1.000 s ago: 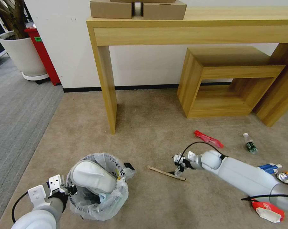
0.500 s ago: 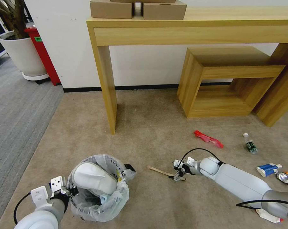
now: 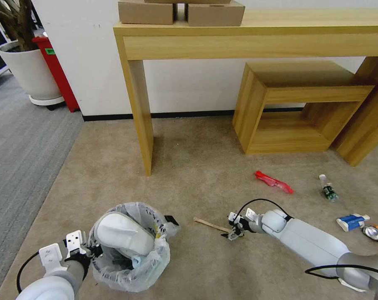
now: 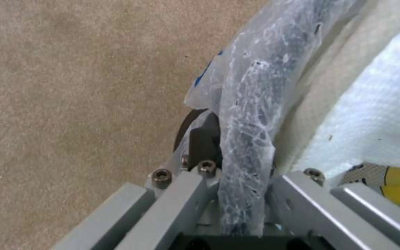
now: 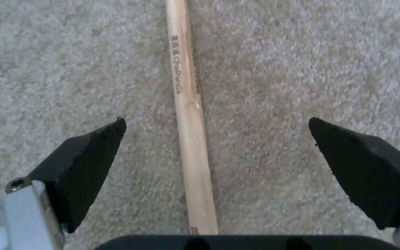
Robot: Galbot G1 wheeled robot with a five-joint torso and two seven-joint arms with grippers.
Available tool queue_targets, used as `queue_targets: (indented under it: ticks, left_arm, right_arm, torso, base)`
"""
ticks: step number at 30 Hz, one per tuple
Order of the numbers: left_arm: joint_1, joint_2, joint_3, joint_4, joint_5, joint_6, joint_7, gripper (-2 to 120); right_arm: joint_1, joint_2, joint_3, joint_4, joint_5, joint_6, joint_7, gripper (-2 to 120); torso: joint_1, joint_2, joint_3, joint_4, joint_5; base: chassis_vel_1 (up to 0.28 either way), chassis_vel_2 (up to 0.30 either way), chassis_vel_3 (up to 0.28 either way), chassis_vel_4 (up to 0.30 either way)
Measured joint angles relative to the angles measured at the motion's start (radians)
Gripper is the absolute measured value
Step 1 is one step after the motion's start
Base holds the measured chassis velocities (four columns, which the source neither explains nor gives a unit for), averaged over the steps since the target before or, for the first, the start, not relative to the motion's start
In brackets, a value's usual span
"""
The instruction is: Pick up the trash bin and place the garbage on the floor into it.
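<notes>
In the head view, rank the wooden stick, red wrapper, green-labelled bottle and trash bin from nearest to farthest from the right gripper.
1. Wooden stick, directly under the open right gripper.
2. Red wrapper, beyond it toward the shelf.
3. Trash bin, to its left, held by the left gripper.
4. Green-labelled bottle, far right; about level with the red wrapper.

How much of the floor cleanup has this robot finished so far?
Partly done. The left pincer grips the trash bin by its rim, and a white slipper is already inside. The right pincer is open astride the wooden stick. The red wrapper, bottle, blue-white packet and can remain.
</notes>
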Motion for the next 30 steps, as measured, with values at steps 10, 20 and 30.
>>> queue_targets:
  ticks: [10, 20, 30]
  left_arm:
    - [0.007, -0.006, 0.018, 0.002, 0.019, 0.0, 0.001, 0]
    - [0.015, -0.015, 0.033, 0.004, 0.043, -0.005, 0.002, 0]
    - [0.014, -0.015, 0.041, 0.0, 0.046, -0.005, 0.004, 0]
  right_arm:
    - [-0.009, 0.015, 0.024, -0.036, -0.004, 0.019, -0.004, 100]
    - [-0.017, 0.042, 0.043, -0.071, -0.023, 0.046, -0.011, 100]
    - [-0.019, 0.072, 0.034, -0.1, -0.036, 0.066, -0.015, 100]
  torso:
    - [0.0, 0.0, 0.0, -0.0001, -0.0001]
    - [0.0, 0.0, 0.0, 0.0, 0.0]
    - [0.0, 0.0, 0.0, -0.0002, -0.0003]
  base:
    - [0.0, 0.0, 0.0, 0.0]
    - [0.0, 0.0, 0.0, 0.0]
    - [0.0, 0.0, 0.0, 0.0]
